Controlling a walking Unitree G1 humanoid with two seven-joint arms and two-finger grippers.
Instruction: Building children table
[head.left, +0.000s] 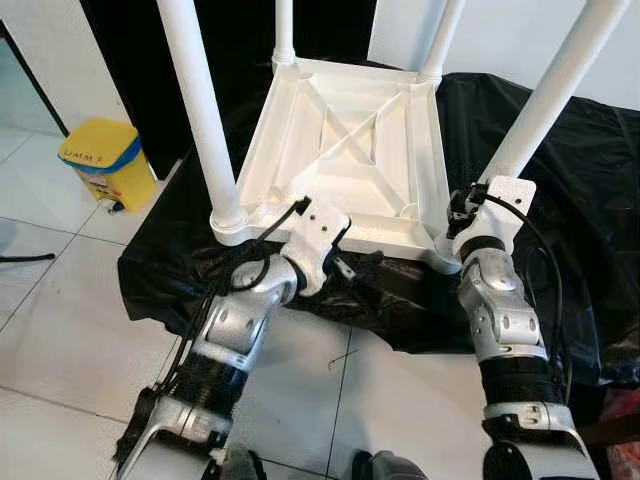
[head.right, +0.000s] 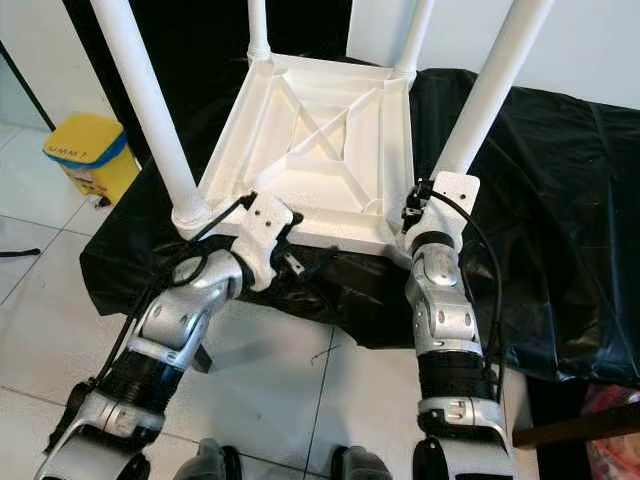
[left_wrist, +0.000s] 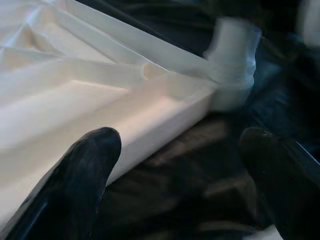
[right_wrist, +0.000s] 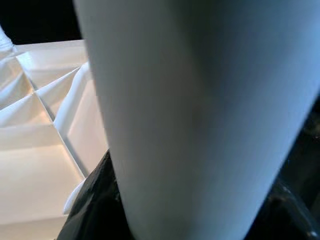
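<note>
On the black plastic sheet (head.left: 560, 150) sits the upside-down white plastic kids' table (head.left: 345, 160). Right gripper (head.right: 432, 215) looks clamped on the near-right white leg (head.left: 545, 110) (blurry); left gripper (left_wrist: 175, 165) gapes beside the rim. Yanking sideways could pop that leg out.

Left tool (left_wrist: 175, 175) fingers spread, beside white tabletop (left_wrist: 75, 100) edge, over black sheet (left_wrist: 200, 170).

The yellow bin (head.left: 105, 160) carried dark lettering on its lid, too small to read with certainty; nothing else in view bore any legible text.
</note>
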